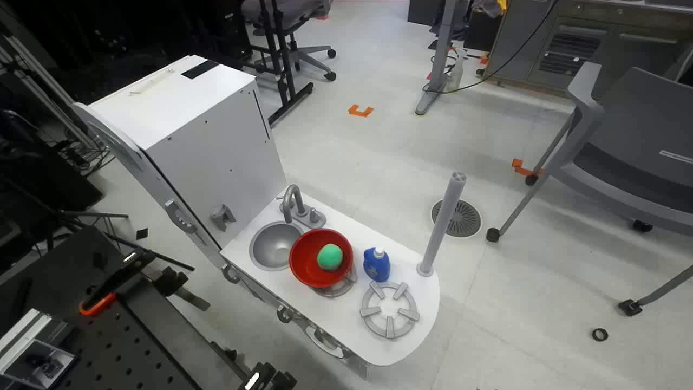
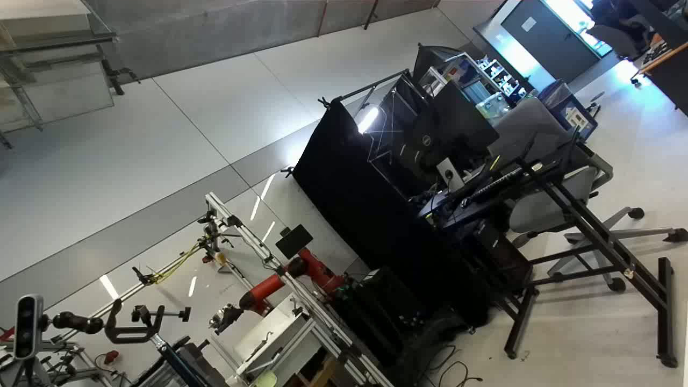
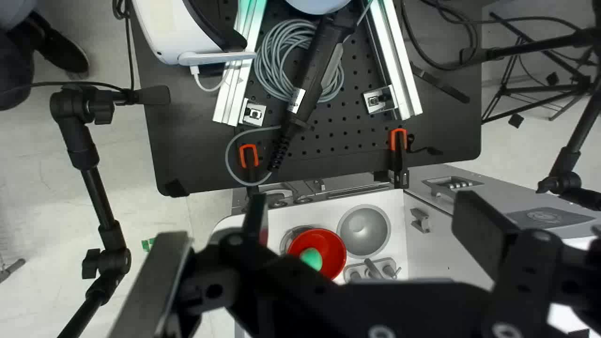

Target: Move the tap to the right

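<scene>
I find the gripper (image 3: 326, 220) spread, tap (image 3: 372, 268) well beyond it; I should nudge sideways, sparing the red bowl (image 3: 332, 249).

In an exterior view, the viewpoint lies above the counter (image 1: 346, 318), angled down at medium range. In an exterior view, the frame is rolled off level and faces a distant red arm (image 2: 322, 275). The wrist view looks down past the gripper (image 3: 324, 223); an exterior view shares the counter, oppositely oriented, and part of the table (image 3: 188, 150).
</scene>
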Tool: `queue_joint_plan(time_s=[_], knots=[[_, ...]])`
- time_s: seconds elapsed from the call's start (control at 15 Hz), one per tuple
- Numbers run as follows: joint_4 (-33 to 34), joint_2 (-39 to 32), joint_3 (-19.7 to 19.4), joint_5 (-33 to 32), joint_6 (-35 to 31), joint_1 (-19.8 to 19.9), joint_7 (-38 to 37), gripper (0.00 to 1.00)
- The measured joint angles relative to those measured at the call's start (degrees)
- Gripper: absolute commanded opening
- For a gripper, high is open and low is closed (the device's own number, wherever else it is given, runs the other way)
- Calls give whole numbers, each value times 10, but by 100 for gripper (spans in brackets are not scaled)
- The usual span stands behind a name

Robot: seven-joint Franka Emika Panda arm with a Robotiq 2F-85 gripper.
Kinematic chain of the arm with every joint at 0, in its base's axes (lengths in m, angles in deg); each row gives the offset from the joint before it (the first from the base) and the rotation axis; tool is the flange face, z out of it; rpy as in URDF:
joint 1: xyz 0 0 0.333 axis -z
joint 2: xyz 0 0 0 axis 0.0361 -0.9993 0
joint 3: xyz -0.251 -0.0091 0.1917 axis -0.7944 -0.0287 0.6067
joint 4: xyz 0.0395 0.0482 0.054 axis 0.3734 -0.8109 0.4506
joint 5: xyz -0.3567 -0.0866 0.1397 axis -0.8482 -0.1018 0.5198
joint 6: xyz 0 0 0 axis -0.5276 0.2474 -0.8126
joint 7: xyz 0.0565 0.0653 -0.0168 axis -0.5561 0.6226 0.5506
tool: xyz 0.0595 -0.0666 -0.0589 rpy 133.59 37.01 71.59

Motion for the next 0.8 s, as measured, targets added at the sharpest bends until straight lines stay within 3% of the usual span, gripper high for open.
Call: queue_joint_plan(time_s=[0.4, 0.8], knots=[[-6, -7, 17, 1, -9, -2, -19, 100], [-55, -123, 163, 21, -201, -21, -235, 100]])
